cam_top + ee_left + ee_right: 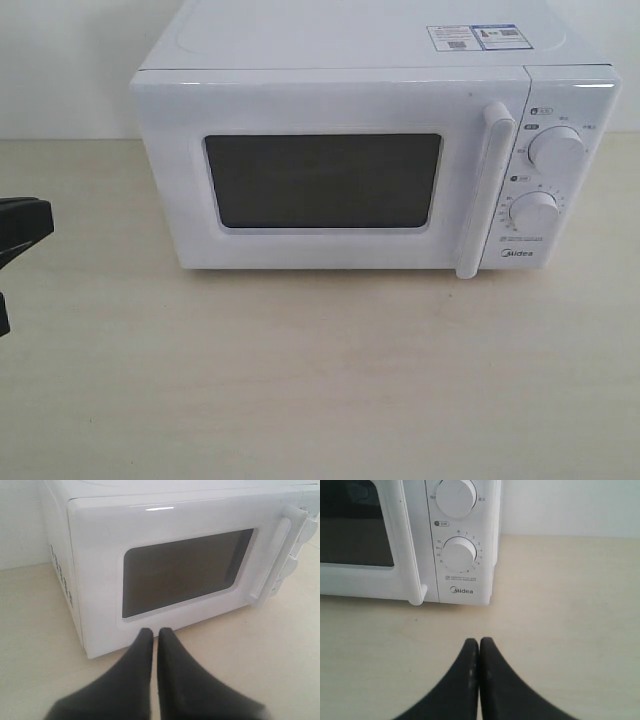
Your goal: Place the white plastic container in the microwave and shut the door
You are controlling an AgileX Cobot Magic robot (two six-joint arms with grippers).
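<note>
The white microwave (370, 100) stands at the back of the table with its door (320, 180) shut and the bar handle (482, 190) upright. The white plastic container is out of view; the dark window shows nothing inside. In the left wrist view my left gripper (155, 631) is shut and empty, a short way in front of the door (170, 570). Only a black part of the left arm (22, 228) shows at the exterior view's left edge. My right gripper (479, 641) is shut with nothing in it, over bare table in front of the dials (459, 554).
The pale wooden table (330, 380) stretches in front of the microwave. A white wall (70, 60) runs behind it. Two round dials (556, 150) sit on the microwave's right panel.
</note>
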